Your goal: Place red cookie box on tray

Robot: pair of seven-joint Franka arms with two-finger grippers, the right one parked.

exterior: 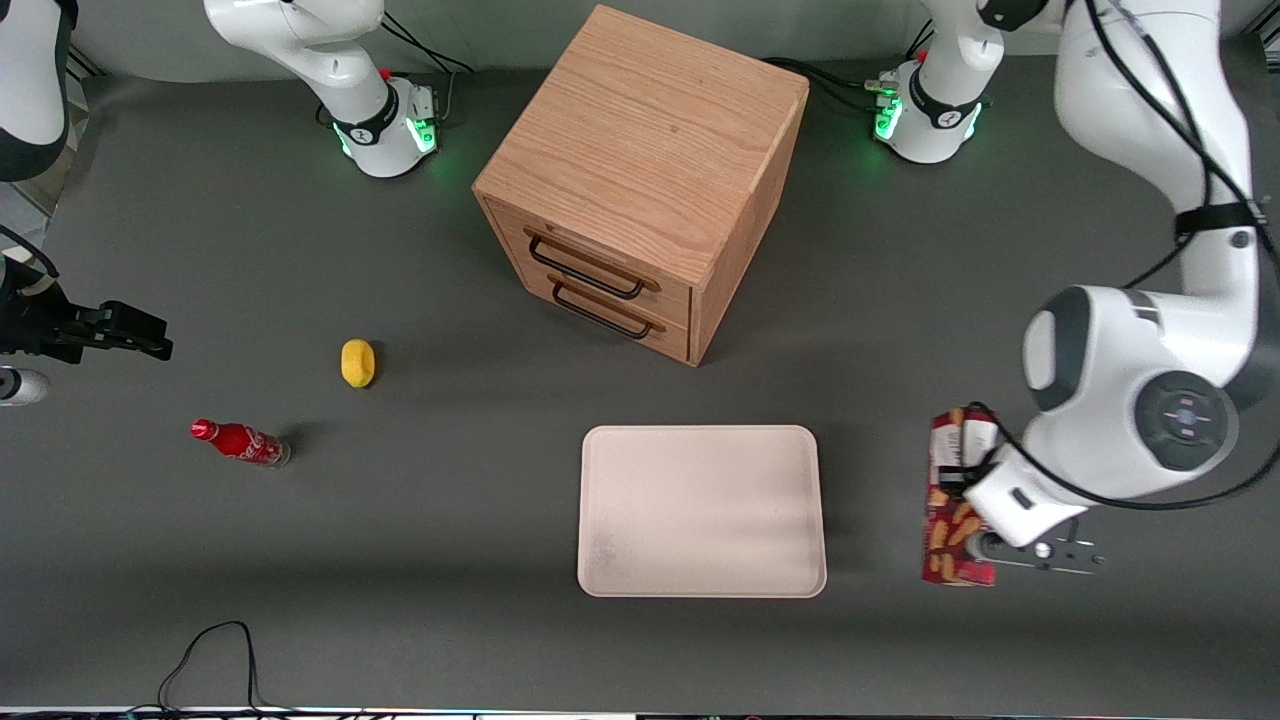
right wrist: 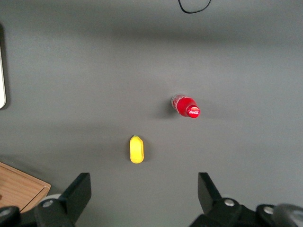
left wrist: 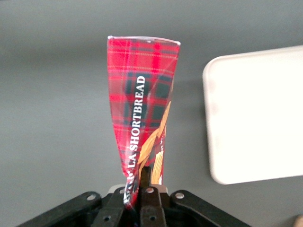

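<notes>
Pincer clenched on red cookie box, box beside tray, tray bare

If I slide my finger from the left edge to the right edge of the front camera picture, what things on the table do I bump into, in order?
Red soda bottle → yellow lemon-like thing → wooden drawer cabinet → cream tray → red cookie box, with the gripper shut on it.

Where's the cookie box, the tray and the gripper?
red cookie box (left wrist: 137, 94), left wrist view, plaid side panel.
tray (exterior: 700, 510), front view, bare middle of its floor.
gripper (left wrist: 140, 182), left wrist view, jaws shut on the box's end.
</notes>
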